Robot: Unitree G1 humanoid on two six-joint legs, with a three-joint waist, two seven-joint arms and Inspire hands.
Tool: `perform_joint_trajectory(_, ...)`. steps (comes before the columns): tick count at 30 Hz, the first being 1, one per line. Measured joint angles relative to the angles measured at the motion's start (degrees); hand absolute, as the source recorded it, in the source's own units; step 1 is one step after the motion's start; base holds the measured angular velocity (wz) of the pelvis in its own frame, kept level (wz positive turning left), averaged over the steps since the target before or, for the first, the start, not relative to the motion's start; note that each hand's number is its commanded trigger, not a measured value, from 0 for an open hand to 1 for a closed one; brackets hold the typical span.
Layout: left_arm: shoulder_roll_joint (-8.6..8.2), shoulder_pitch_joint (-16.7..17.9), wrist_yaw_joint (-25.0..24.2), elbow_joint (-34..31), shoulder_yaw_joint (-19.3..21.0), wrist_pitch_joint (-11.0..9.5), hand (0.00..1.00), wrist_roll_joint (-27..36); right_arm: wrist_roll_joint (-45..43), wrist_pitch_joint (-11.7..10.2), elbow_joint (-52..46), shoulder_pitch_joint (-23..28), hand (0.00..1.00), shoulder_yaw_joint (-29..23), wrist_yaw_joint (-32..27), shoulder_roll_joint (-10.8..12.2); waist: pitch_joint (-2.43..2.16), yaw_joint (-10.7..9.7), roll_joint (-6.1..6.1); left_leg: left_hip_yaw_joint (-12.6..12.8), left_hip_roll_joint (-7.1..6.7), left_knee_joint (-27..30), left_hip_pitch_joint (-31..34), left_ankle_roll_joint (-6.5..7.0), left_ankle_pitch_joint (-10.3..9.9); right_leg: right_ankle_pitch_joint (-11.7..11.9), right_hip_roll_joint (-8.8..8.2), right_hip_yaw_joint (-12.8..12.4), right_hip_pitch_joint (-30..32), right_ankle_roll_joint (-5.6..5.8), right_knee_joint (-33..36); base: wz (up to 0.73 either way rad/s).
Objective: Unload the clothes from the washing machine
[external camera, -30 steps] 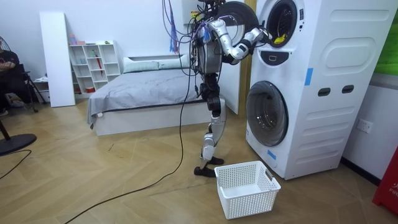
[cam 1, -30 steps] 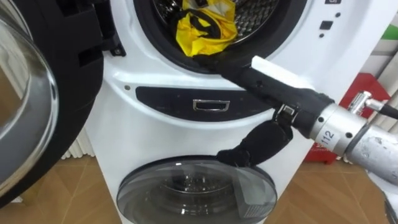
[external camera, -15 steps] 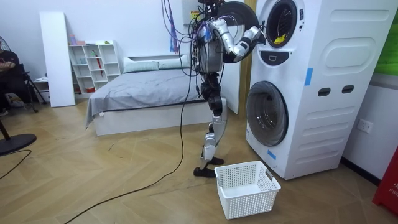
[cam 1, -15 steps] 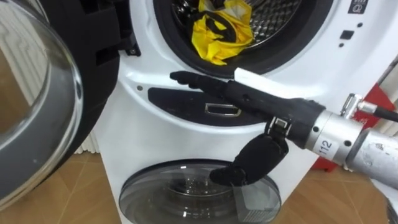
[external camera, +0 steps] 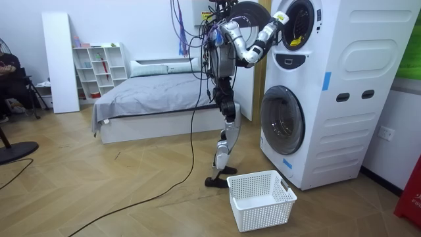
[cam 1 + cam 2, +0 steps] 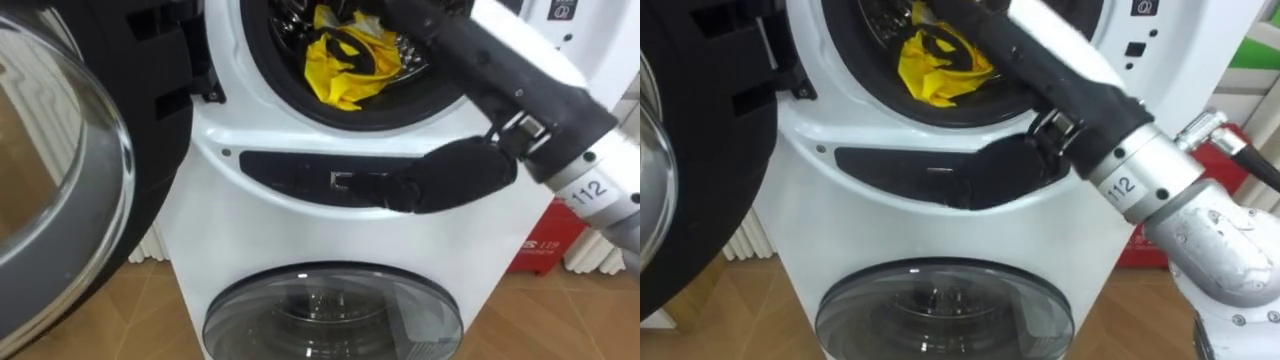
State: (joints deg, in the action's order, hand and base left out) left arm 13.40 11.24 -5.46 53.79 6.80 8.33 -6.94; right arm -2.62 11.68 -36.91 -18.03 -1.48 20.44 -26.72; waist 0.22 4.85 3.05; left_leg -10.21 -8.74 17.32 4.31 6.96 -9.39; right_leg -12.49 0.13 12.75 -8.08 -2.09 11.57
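Inside, yellow cloth (image 6: 345, 60) crumpled (upper drum (image 6: 268, 78)), rt hand (image 6: 485, 68) beside.

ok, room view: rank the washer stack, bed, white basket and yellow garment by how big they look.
1. washer stack
2. bed; it stands farther from the camera, so its real size against the stack is unsure
3. white basket
4. yellow garment, a small patch in the upper drum

You're looking at a yellow garment (image 6: 345, 62), crumpled and marked with black, lying in the round opening of the upper washing machine (image 6: 250, 130), low and near the front rim. The machine's glass door (image 6: 55, 190) stands swung open at left.
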Motion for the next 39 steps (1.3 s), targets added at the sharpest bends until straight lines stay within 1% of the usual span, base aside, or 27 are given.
perform_joint_trajectory(2,-0.13,0.12,0.09,0.00,0.00,0.00,0.00,-0.02,-0.24,-0.22,0.01,0.00,0.00,0.00,-2.06,0.00,-0.07,0.00,0.12,0.00,0.03,-0.09,-0.01,0.00,0.00,0.00,-0.03,0.01,-0.01,0.00,0.00,0.00)
perform_joint_trajectory(5,-0.54,0.51,0.10,0.03,0.00,-0.05,0.00,0.00,-0.24,-0.35,0.08,-0.02,0.00,-0.01,-4.87,0.00,-0.02,0.02,0.45,-0.05,0.03,-0.29,-0.03,-0.01,0.00,0.00,0.02,0.23,-0.03,0.00,-0.01,0.00)
perform_joint_trajectory(6,-0.62,0.67,0.10,0.03,0.00,-0.05,0.00,0.00,-0.20,-0.35,0.09,-0.04,0.00,-0.03,-5.81,-0.01,0.09,-0.06,0.71,-0.06,0.02,-0.37,-0.03,-0.01,0.00,0.00,0.02,0.28,-0.01,0.00,-0.03,0.00)
perform_joint_trajectory(11,-0.81,0.85,0.10,0.03,0.00,-0.01,0.00,0.03,-0.12,-0.33,0.52,-0.21,0.00,-0.03,-9.04,-0.01,0.21,-0.10,1.83,-0.34,-0.05,-0.57,0.00,0.02,-0.02,0.07,0.00,0.88,0.07,0.12,-0.06,0.03)
perform_joint_trajectory(14,-0.92,0.75,0.10,-0.27,-0.04,0.54,0.00,0.00,0.04,-0.32,1.81,-1.37,0.00,0.36,-10.40,0.00,0.07,0.09,2.20,-0.63,-0.13,-0.52,0.04,0.07,-0.05,0.12,-0.03,1.43,0.07,0.20,0.00,0.04)
perform_joint_trajectory(17,-0.85,0.28,0.13,-0.72,-0.20,1.61,0.00,0.02,-0.33,0.84,4.96,-3.93,0.00,1.68,-12.00,0.05,0.06,0.54,2.20,-0.76,-0.14,-0.46,-0.02,0.08,-0.05,0.13,-0.05,1.39,0.06,0.23,0.08,0.01)
perform_joint_trajectory(20,-0.65,-0.04,0.30,-0.83,-0.70,2.93,0.00,0.20,-1.42,2.15,7.73,-5.71,0.00,4.68,-13.09,0.07,0.08,0.64,2.19,-1.11,-0.21,-0.24,0.05,0.08,-0.06,0.17,-0.02,1.48,-0.01,0.34,0.07,0.06)
perform_joint_trajectory(21,-0.63,-0.35,0.30,-0.82,-1.36,3.33,0.00,0.54,-1.31,2.64,9.35,-6.86,0.00,5.85,-13.28,0.08,0.15,0.64,2.18,-1.21,-0.27,-0.09,0.25,0.08,-0.06,0.13,-0.02,1.73,-0.02,0.40,0.00,0.06)
perform_joint_trajectory(23,-0.75,-0.65,0.30,-0.82,-1.47,3.65,0.00,0.63,-0.40,3.35,12.22,-8.48,0.00,7.24,-13.54,0.07,0.17,0.97,2.20,-1.37,-0.34,0.07,0.39,0.07,-0.06,0.09,0.02,1.80,-0.03,0.47,-0.05,0.05)
perform_joint_trajectory(24,-0.80,-0.98,0.29,-0.81,-1.47,3.94,0.00,0.70,0.27,3.47,14.15,-8.89,0.00,7.50,-13.52,0.06,0.16,1.66,2.24,-1.41,-0.34,0.07,0.36,0.07,-0.06,0.09,0.03,1.84,-0.05,0.47,-0.05,0.04)
perform_joint_trajectory(27,-0.87,-2.02,0.28,-0.79,-1.45,4.72,0.00,0.64,0.21,4.46,18.42,-9.25,0.00,7.74,-13.25,0.07,0.16,2.39,2.32,-2.59,-0.75,0.59,0.58,0.06,-0.05,0.08,0.03,2.57,-0.26,0.48,-0.01,0.19)
perform_joint_trajectory(29,-0.98,-2.73,0.28,-0.79,-1.47,5.41,0.00,0.70,0.09,4.89,22.22,-10.28,0.00,8.29,-13.23,0.08,0.23,3.10,2.34,-2.83,-0.92,0.90,0.92,0.07,-0.05,0.02,-0.05,3.08,-0.16,0.58,-0.01,0.14)
perform_joint_trajectory(31,-1.15,-3.56,0.28,-0.78,-1.46,5.67,0.00,0.66,-0.02,6.21,26.63,-11.18,0.00,9.44,-13.02,0.43,0.33,3.87,2.43,-2.94,-0.99,1.12,1.17,0.07,-0.05,0.01,-0.06,3.14,0.03,0.60,-0.04,0.00)
perform_joint_trajectory(33,-1.38,-4.17,0.28,-0.79,-1.47,6.14,0.00,0.56,-0.05,7.14,28.50,-11.22,0.00,9.47,-12.69,1.22,0.34,4.79,2.49,-3.06,-1.07,1.08,1.26,0.09,-0.06,0.01,-0.12,3.25,0.09,0.60,-0.03,0.04)
perform_joint_trajectory(36,-1.46,-4.46,0.28,-0.80,-1.48,6.82,0.00,0.57,0.46,7.22,31.76,-12.40,0.00,9.47,-12.70,2.41,0.28,5.03,2.65,-3.47,-1.20,1.08,1.29,0.11,-0.07,0.02,-0.13,3.34,0.12,0.60,0.05,0.07)
perform_joint_trajectory(39,-1.44,-4.46,0.29,-0.86,-1.46,7.69,0.00,0.59,1.19,7.17,34.03,-13.46,0.00,9.48,-13.42,3.02,0.19,5.34,2.83,-3.59,-1.21,0.83,0.96,0.13,-0.08,0.05,-0.27,4.78,-0.22,0.66,0.09,0.02)
